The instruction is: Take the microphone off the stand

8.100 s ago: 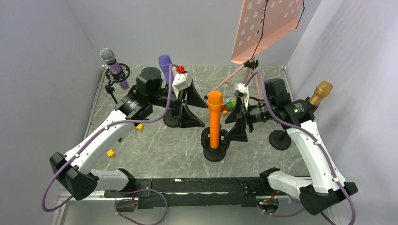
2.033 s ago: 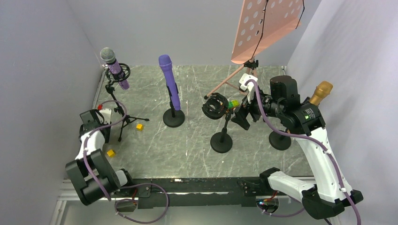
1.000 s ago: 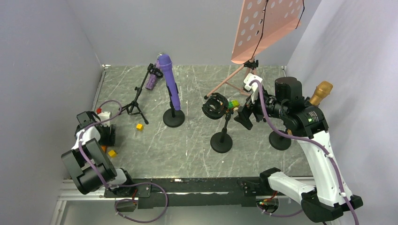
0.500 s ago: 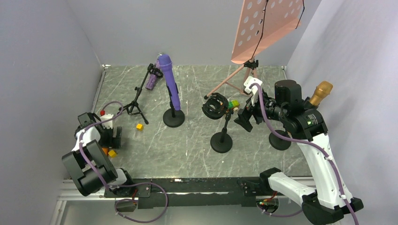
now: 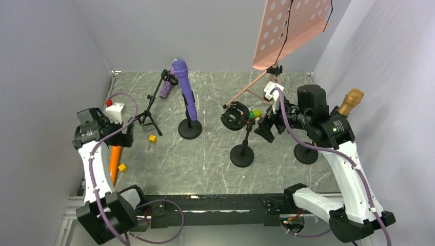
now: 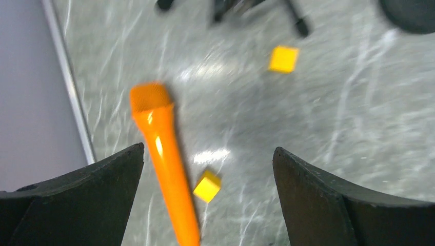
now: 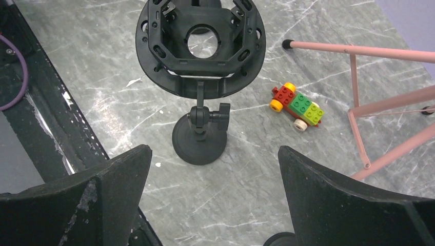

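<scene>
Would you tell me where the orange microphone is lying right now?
In the top view the orange microphone lies near the table's left edge, beside a yellow block, below the open left end effector.

- Top view: you look down from above and behind the arm bases [image 5: 308,200] over the whole worktop [image 5: 205,154].
- Left wrist: you look closely down on the orange microphone [image 6: 163,154], which also shows from above.
- Right wrist: you look closely down on the stand [image 7: 200,110], likewise shared.

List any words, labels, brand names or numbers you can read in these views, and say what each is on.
None can be read: no lettering shows on the orange microphone, the empty stand, the toy car, the yellow block or the music stand.
</scene>
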Available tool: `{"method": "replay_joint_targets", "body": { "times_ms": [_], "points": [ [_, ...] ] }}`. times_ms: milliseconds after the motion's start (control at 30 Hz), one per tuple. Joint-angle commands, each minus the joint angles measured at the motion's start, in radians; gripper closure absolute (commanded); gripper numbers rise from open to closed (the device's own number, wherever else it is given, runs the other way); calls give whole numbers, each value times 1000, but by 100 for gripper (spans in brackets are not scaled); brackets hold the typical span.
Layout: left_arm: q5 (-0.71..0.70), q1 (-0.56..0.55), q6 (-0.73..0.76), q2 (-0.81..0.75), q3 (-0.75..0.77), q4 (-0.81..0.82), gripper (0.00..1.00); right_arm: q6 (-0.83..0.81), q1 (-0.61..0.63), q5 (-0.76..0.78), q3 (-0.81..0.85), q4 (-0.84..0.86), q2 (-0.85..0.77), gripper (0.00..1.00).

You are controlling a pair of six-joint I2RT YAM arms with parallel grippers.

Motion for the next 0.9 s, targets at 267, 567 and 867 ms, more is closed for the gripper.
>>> {"method": "replay_joint_targets", "body": {
  "times_ms": [267, 567, 867],
  "points": [
    [175, -393, -161, 517, 769, -33, 13, 19, -3, -40, 76, 88, 50, 0],
    [169, -431, -168, 1010, 1234, -124, 25, -3, -3, 14, 86, 32, 19, 0],
    [145, -442, -141, 1183, 1327, -99, 26, 4, -38, 22, 56, -11, -13, 0]
  ]
}}
